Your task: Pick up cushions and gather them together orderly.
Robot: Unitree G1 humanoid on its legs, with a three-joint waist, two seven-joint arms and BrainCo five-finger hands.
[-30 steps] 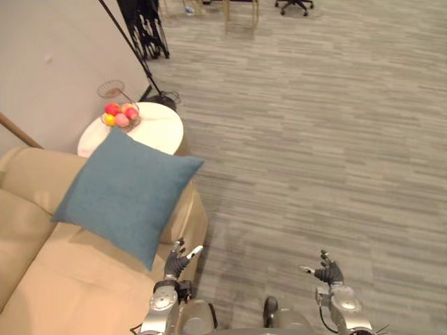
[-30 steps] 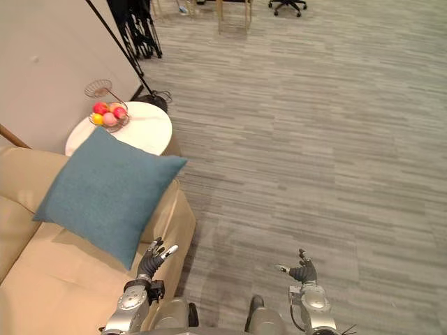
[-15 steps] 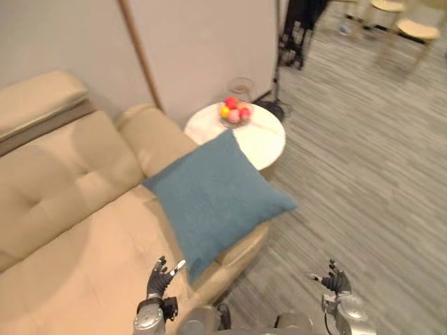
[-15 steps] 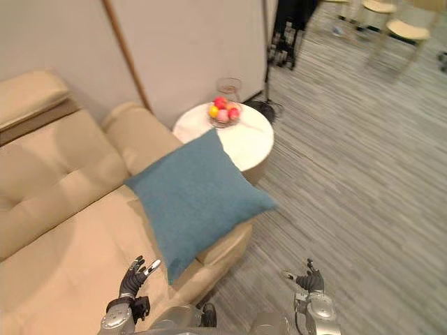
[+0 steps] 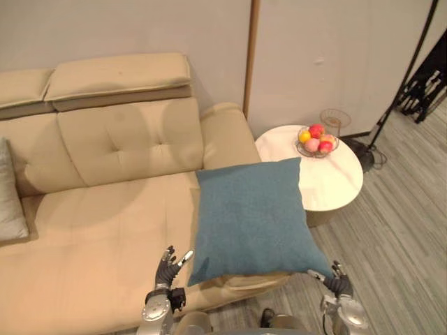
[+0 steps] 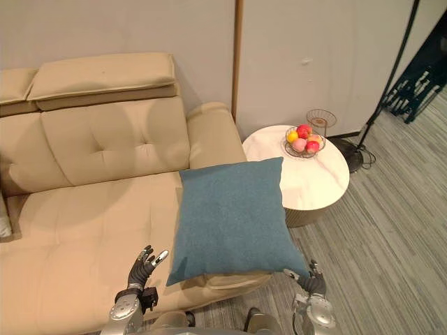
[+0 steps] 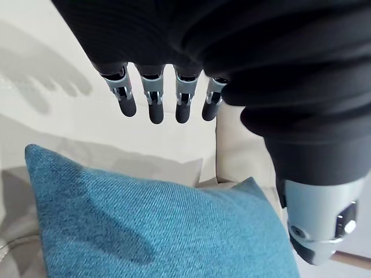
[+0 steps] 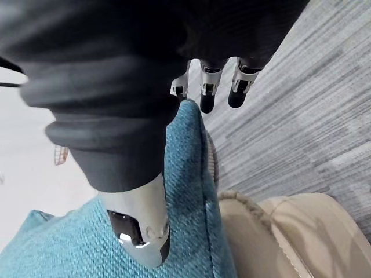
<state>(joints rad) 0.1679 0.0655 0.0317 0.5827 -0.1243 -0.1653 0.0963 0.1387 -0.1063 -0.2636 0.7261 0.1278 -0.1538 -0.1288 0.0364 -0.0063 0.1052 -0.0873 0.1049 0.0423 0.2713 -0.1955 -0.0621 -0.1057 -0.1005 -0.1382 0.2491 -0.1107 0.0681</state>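
Note:
A blue cushion (image 5: 251, 216) lies tilted over the right armrest of the beige sofa (image 5: 105, 209), with one corner hanging past the front edge. A grey cushion (image 5: 8, 192) leans on the sofa at the left. My left hand (image 5: 170, 262) hovers open over the seat front, just left of the blue cushion's lower corner. The left wrist view shows its straight fingers (image 7: 152, 104) above the blue cushion (image 7: 151, 226). My right hand (image 5: 339, 273) is open beside the cushion's right lower corner, its fingers (image 8: 208, 95) close to the cushion's edge (image 8: 185, 191).
A round white side table (image 5: 328, 188) stands right of the sofa, partly under the blue cushion. It carries a wire bowl of fruit (image 5: 316, 139) and an empty wire basket (image 5: 335, 120). A black stand's leg (image 5: 401, 77) slants at the right. Grey floor (image 5: 405, 265) lies open to the right.
The whole picture has swung towards the sofa, so the camera has turned. More of the sofa and the grey cushion have come into view. Both hands stay low and open.

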